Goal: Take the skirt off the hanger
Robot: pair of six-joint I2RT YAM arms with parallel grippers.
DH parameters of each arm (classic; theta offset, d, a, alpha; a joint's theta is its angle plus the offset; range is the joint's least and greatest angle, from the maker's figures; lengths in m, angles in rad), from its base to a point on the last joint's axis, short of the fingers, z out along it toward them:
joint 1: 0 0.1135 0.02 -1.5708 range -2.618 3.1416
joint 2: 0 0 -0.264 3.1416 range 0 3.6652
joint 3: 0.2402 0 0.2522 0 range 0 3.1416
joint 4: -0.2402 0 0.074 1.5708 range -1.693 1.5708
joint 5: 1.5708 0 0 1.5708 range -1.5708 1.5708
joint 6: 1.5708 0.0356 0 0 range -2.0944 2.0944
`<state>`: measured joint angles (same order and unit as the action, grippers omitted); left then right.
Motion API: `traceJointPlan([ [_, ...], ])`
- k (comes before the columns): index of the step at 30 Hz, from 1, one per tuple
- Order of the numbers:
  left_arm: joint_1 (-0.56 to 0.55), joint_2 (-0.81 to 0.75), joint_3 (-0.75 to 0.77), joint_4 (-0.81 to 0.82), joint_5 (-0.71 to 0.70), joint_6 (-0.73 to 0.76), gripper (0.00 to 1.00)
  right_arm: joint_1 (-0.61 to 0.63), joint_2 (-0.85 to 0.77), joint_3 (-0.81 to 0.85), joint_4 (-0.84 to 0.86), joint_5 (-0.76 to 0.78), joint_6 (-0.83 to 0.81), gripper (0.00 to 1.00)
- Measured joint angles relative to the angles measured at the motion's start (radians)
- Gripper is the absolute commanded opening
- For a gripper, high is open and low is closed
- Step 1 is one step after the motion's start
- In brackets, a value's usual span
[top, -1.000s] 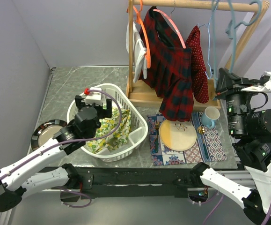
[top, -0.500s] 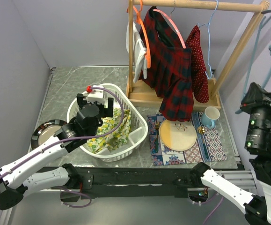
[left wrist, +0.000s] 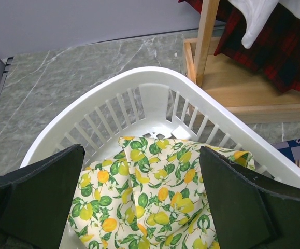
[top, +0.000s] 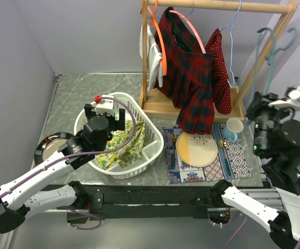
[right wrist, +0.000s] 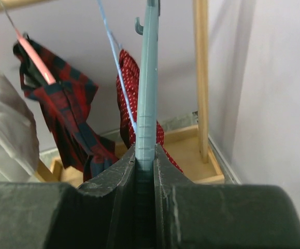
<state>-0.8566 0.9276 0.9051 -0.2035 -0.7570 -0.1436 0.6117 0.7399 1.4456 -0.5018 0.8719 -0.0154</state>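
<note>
The tartan skirt (top: 188, 78) hangs draped on the pink hanger (top: 188, 28), hooked over the wooden rail (top: 217, 5) at the back of the desk (top: 87, 91), but the skirt to remove looks to be the lemon-print one, already off its hanger. The right end effector (right wrist: 145, 155) is pinched on a blue-grey hanger (right wrist: 148, 78), held up to the right of the rack. The left end effector (left wrist: 139, 181) is spread wide above the white basket (left wrist: 139, 83) and its lemon-print cloth (left wrist: 155, 197). Next, the right arm probably needs to hang that spare hanger back on the rack.
</note>
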Motion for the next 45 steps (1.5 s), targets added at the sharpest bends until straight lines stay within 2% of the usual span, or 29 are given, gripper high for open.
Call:
traceJointPlan([
  [2, 0.0, 0.0, 0.0, -0.003, 0.0, 0.0, 0.99, -0.025, 0.023, -0.002, -0.003, -0.044, 0.001, 0.0],
  [4, 0.0, 0.002, 0.0, -0.003, 0.001, 0.0, 0.99, -0.101, 0.052, 0.0, -0.017, -0.117, 0.011, 0.0],
  [12, 0.0, 0.021, 0.0, -0.007, 0.013, -0.001, 0.99, -0.52, 0.155, 0.018, -0.074, -0.427, 0.0, 0.0],
  [15, 0.0, 0.024, 0.0, -0.008, 0.019, -0.002, 0.99, -0.631, 0.199, 0.046, -0.084, -0.537, -0.01, 0.0],
  [19, 0.0, 0.029, 0.0, -0.01, 0.018, -0.001, 0.99, -0.721, 0.25, 0.071, -0.082, -0.704, -0.011, 0.0],
  [23, 0.0, 0.034, 0.0, -0.011, 0.018, 0.0, 0.99, -0.777, 0.322, 0.136, -0.078, -0.853, 0.0, 0.0],
  [28, 0.0, 0.07, 0.022, -0.039, 0.027, -0.006, 0.99, -0.818, 0.393, 0.186, -0.031, -0.96, 0.026, 0.0],
  [35, 0.0, 0.089, 0.053, -0.073, 0.063, -0.026, 0.99, -0.835, 0.502, 0.305, -0.015, -1.006, 0.048, 0.0],
  [45, 0.0, 0.076, 0.053, -0.077, 0.079, -0.034, 0.99, -0.845, 0.521, 0.314, 0.047, -1.019, 0.047, 0.0],
])
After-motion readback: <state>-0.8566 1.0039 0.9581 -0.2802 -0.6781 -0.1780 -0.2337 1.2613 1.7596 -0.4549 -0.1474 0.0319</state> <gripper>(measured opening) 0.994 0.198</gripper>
